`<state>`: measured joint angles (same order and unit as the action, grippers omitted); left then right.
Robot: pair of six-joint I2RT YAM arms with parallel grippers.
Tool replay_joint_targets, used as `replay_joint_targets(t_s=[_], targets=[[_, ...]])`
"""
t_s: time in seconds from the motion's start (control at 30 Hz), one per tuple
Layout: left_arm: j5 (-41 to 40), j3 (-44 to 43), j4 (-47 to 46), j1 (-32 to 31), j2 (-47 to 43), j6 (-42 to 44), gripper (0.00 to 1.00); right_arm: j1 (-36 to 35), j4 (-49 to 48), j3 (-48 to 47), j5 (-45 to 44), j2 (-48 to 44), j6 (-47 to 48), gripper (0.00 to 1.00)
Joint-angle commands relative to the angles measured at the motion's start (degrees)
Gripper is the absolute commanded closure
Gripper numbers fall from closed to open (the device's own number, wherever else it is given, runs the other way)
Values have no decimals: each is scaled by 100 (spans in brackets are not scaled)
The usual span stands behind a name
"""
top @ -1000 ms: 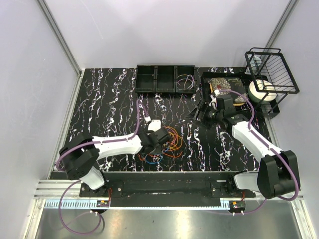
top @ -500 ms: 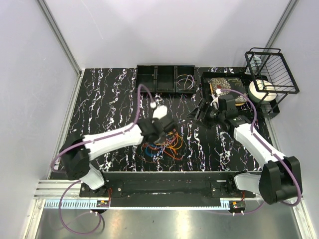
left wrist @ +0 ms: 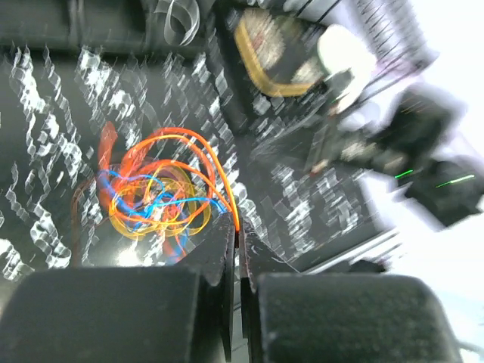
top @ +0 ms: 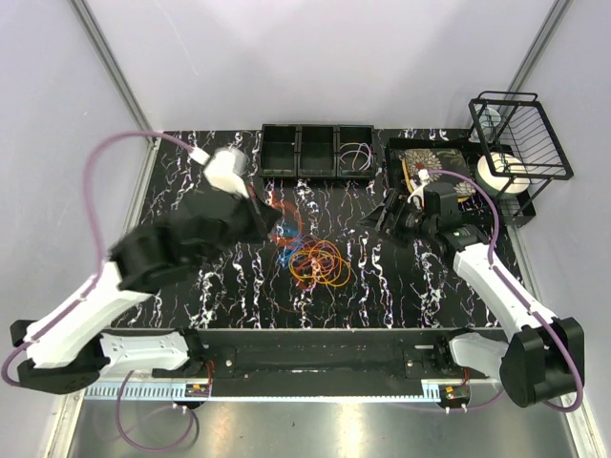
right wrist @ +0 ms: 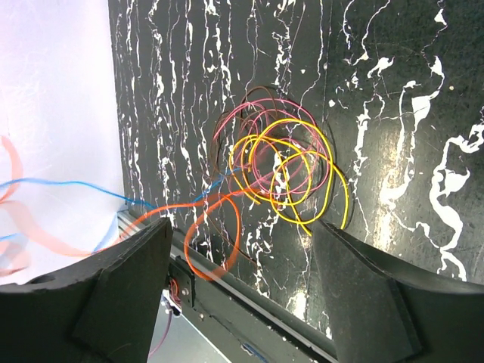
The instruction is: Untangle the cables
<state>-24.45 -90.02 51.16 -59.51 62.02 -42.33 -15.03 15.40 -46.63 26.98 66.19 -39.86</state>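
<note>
Tray (top: 299, 153) of three black compartments sits just beyond the left claw (top: 270, 218); the compartment nearest the right claw (top: 391, 212) holds a pale cable loop (top: 356, 155). The left arm (top: 143, 258) is raised, its claw pressed together on an orange cable (left wrist: 219, 178) that runs down into the tangled cables (top: 320, 260), which lie below it, toward the right claw. The right claw hangs spread wide.

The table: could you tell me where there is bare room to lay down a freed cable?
Bare: the table between the cables and the right arm, and the near strip in front of the tangle. Crowded: the middle, where the left gripper holds an orange strand, and the far edge with the compartment tray.
</note>
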Motion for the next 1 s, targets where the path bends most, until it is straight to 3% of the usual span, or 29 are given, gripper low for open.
replay_joint_targets(t_s=[0.0, 0.07, 0.2, 0.47, 0.6, 0.77, 0.9, 0.97], targets=[[449, 1686, -367, -17, 206, -117, 100, -36, 60, -39, -9, -273, -5, 17], [772, 2467, -928, -8, 161, -170, 100, -44, 86, -22, -17, -309, -22, 16], [1293, 2937, -1459, -8, 389, -110, 100, -44, 130, -13, 0, -335, -31, 14], [1644, 1752, -1618, -17, 197, 1224, 100, -44, 174, -4, -35, -397, -49, 8], [2206, 569, -1609, -17, 21, 1972, 100, -53, 218, -4, -114, -493, 4, 4], [2339, -848, -1310, -26, 47, 2983, 98, -44, 227, -92, -158, -476, 4, 3], [2296, -641, -1651, -17, -111, 3257, 98, -44, 227, -92, -202, -502, -5, 3], [2120, -64, -1836, -17, -277, 3152, 97, -44, 227, -57, -220, -520, -13, 2]])
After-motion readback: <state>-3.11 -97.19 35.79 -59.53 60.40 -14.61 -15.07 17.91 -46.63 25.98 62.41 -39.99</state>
